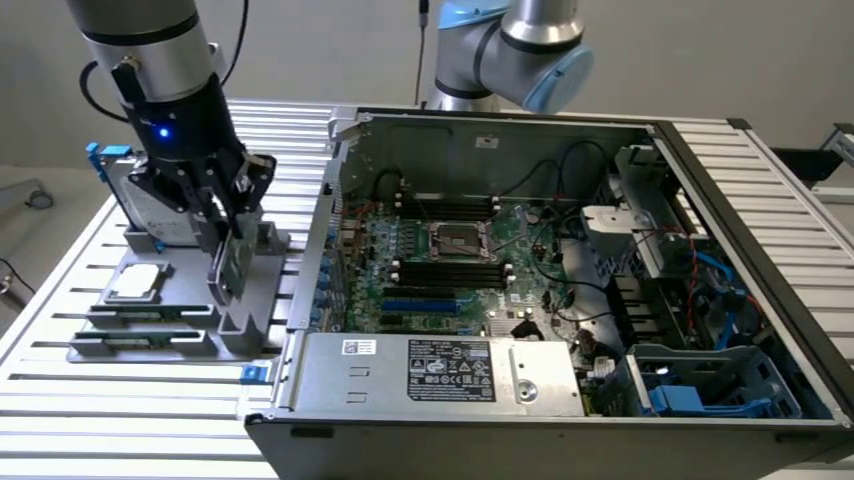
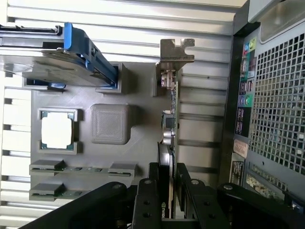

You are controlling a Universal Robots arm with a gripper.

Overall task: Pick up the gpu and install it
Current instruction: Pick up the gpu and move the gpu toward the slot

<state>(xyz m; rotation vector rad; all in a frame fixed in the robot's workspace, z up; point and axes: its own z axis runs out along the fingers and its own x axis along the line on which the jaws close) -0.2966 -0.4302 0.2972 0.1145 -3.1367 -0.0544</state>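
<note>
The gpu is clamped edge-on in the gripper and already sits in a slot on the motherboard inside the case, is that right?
No. The gpu is clamped edge-on in the gripper, but at the grey holder tray outside the case, not on the motherboard; the exterior view shows it.

Your exterior camera sits high at the open side of the computer case (image 1: 467,125). It tilts down from far enough back to take in the whole case, the slatted table (image 1: 134,420) and the gray parts holder (image 1: 174,348) on the exterior view's left. Your wrist camera rides just behind the gripper (image 2: 169,168) and looks straight down along its fingers from close in, so the card (image 2: 170,119) they pinch shows edge-on. Both views share the holder, the processor chip (image 1: 140,282) lying in it, the blue-framed drive (image 2: 47,67), the table slats and the side of the case nearest the holder.
</note>
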